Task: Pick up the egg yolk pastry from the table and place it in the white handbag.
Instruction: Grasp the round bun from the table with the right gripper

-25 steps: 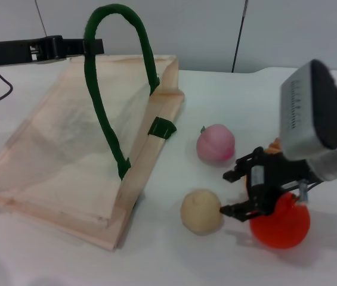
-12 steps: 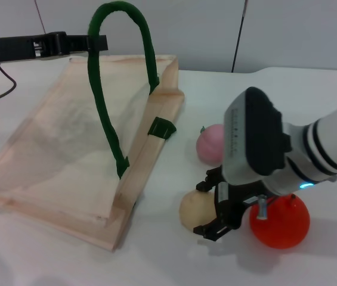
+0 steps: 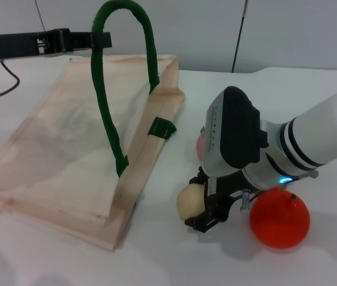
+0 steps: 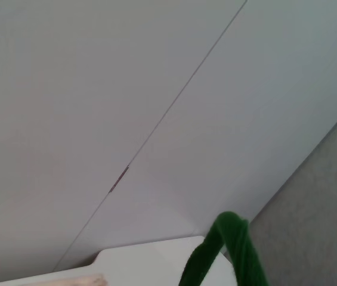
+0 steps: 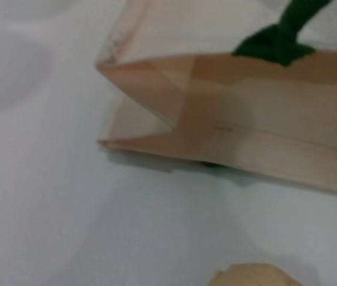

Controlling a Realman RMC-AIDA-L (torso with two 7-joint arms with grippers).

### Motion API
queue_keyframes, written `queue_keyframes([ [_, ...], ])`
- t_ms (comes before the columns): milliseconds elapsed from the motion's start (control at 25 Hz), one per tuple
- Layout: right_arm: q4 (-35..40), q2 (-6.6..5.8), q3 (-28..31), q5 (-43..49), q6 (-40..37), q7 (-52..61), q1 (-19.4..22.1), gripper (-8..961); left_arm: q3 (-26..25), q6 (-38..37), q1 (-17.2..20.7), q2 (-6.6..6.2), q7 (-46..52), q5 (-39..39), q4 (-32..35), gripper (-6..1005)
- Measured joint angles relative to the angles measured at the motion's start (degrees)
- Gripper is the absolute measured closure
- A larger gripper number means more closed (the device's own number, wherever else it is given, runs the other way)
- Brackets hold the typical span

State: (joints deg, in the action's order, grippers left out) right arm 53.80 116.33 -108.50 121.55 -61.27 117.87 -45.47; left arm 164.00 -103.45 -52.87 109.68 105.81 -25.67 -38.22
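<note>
The small round matte egg yolk pastry [image 3: 188, 201] is pale beige-yellow; the large flat fabric white handbag [image 3: 73, 149] reads cream with a pinkish tinge, its thick looped handle [image 3: 110, 71] dark green; the smooth round fruit-like ball [image 3: 279, 218] is bright orange-red; the part-hidden peach-like ball [image 3: 201, 145] is pink; the smooth table top [image 3: 174, 256] is plain white.

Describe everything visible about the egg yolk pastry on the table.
The egg yolk pastry is a small, pale beige-yellow ball with a matte, doughy-looking surface. It sits on the white table, just off the white handbag's near corner, apart from it. The right gripper is down around it, black fingers on either side, covering its right part. The right wrist view shows only its top edge.
</note>
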Motion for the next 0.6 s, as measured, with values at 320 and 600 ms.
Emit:
queue_keyframes([
  [320, -1.1, -0.07, 0.0, 0.1, 0.5, 0.9, -0.6, 184, 0.0, 0.0, -0.1, 0.0, 0.0, 0.0, 0.1, 868],
  [600, -1.1, -0.31, 0.5, -0.2, 0.1, 1.1, -0.6, 219, 0.0, 0.0, -0.1, 0.0, 0.1, 0.0, 0.1, 868],
])
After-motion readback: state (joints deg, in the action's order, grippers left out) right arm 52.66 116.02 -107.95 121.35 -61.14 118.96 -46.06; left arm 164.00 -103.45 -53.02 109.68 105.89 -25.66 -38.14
